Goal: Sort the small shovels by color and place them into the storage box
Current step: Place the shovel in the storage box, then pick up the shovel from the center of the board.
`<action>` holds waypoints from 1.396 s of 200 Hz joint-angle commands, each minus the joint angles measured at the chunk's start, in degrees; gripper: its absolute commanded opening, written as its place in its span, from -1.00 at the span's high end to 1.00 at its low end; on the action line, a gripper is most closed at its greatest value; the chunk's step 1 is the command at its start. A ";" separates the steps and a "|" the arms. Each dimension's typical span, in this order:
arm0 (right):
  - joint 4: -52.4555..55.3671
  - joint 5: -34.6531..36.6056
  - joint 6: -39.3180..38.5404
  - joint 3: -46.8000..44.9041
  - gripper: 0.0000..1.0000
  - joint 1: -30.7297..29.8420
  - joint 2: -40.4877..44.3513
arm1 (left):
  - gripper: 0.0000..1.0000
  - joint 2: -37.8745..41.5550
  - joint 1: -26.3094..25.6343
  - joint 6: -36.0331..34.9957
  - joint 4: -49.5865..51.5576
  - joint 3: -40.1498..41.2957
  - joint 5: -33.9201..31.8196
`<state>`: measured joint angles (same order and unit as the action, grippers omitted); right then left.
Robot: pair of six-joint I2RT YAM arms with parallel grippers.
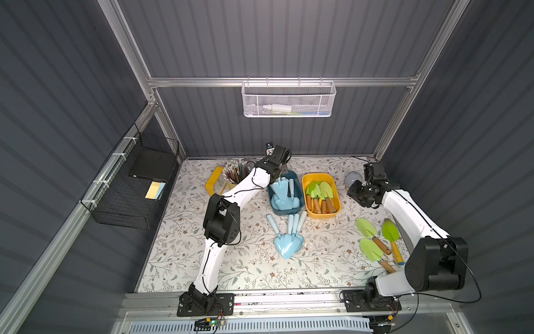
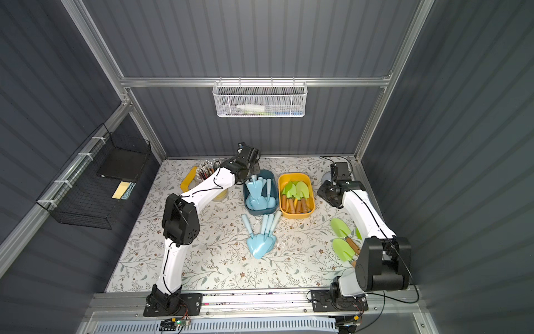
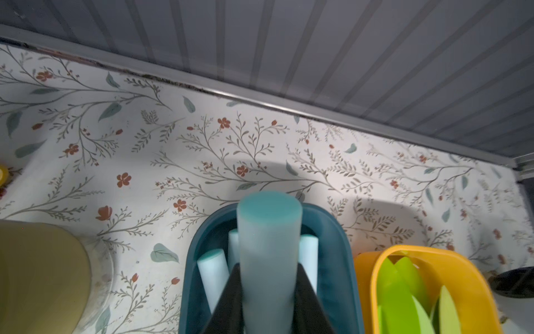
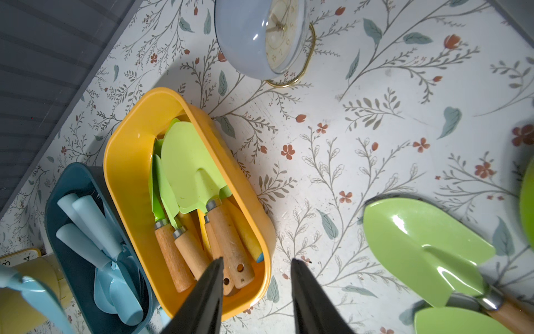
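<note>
A pale-blue shovel (image 3: 268, 240) is clamped by its handle between the two black fingers of the left tool (image 3: 268, 277). The handle's round end sticks out past the fingertips, over the far end of the dark-blue box (image 3: 192, 260). Other blue shovels (image 1: 284, 193) lie inside that box, handles towards the back wall. Just beside it stands the yellow box (image 1: 307, 180), holding green shovels (image 4: 190, 167) with wooden handles. In front of the two boxes, loose blue shovels (image 1: 289, 241) lie bunched on the flowered desk (image 1: 202, 260), blades together towards the front edge. Three loose green shovels (image 1: 371, 249) lie by the right arm, whose elbow hides part of them in the top right view. The right tool (image 4: 256, 261) hangs near the yellow box with its jaws apart and nothing between them. A pale-blue clock (image 4: 260, 37) sits close by. The left arm crosses in front of a cup of pencils (image 1: 235, 172) and covers a corner of the dark-blue box.
</note>
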<state>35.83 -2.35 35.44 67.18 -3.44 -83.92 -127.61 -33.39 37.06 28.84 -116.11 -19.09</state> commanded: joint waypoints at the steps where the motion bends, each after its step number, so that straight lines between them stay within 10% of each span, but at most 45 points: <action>1: -0.14 0.50 -0.17 -0.88 0.15 0.32 -0.11 | 0.93 -1.18 -0.27 -1.38 -1.04 1.26 0.60; 91: 2.94 2.04 0.91 -3.48 0.12 3.41 1.88 | -0.10 -1.51 -0.25 -1.24 -3.42 0.15 1.50; 279: 11.96 13.54 -0.02 -16.80 0.10 19.18 6.25 | -0.14 -0.88 -0.32 -2.22 -7.91 -1.05 8.44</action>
<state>48.58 5.87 34.98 47.57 14.44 -77.95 -128.27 -33.45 36.34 20.99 -116.66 -11.51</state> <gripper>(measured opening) 0.450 0.569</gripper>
